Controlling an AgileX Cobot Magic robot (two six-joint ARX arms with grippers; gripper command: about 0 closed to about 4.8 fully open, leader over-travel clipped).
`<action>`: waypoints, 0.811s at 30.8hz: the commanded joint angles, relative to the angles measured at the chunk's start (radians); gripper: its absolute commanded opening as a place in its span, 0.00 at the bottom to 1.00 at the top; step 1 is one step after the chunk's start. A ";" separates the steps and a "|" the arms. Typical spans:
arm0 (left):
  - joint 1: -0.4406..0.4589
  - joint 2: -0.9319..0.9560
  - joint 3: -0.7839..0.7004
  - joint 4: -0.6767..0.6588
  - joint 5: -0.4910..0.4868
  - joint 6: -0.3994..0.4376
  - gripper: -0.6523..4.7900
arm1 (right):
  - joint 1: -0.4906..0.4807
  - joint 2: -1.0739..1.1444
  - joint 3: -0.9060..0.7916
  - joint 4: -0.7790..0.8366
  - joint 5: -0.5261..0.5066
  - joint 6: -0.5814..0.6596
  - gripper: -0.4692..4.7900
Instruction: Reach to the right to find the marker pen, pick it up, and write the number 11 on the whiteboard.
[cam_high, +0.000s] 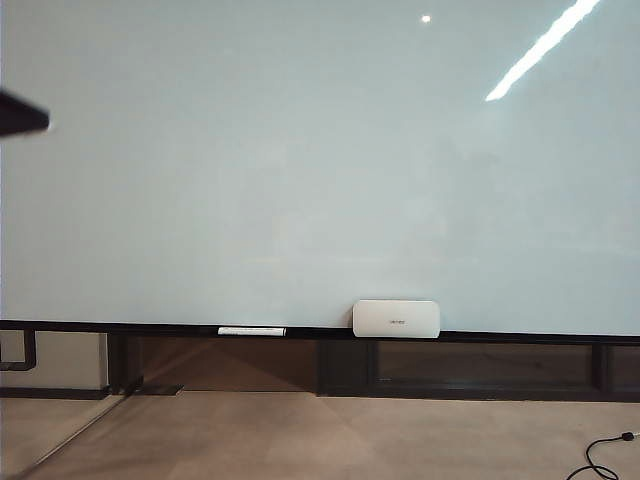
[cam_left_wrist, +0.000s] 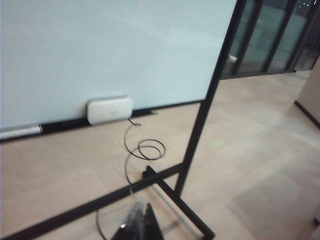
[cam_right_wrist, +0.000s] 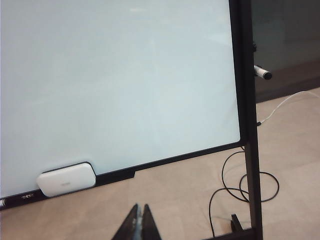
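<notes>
The whiteboard fills the exterior view, glossy and blank; the number 11 is not in view. In the right wrist view the marker pen, whitish with a dark tip, sticks out from the board's black side post. My right gripper is shut and empty, low in front of the board over the floor. My left gripper is blurred, its fingers together, holding nothing, above the stand's foot. A dark blurred tip of the left arm enters the exterior view at the left edge.
A small white rounded box sits on the dark lower rail. Beside it on the rail lies a white marker. Cables coil on the floor near the black stand legs. Dark glass doors stand behind.
</notes>
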 joint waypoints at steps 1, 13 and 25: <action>0.000 0.132 0.050 0.044 0.000 0.030 0.11 | 0.002 0.067 0.081 0.066 -0.009 -0.026 0.09; -0.092 0.329 0.082 0.196 -0.061 0.053 0.11 | -0.109 0.653 0.333 0.317 0.016 -0.158 0.09; -0.090 0.330 0.082 0.215 -0.062 0.056 0.11 | -0.402 1.030 0.434 0.506 -0.264 -0.132 0.13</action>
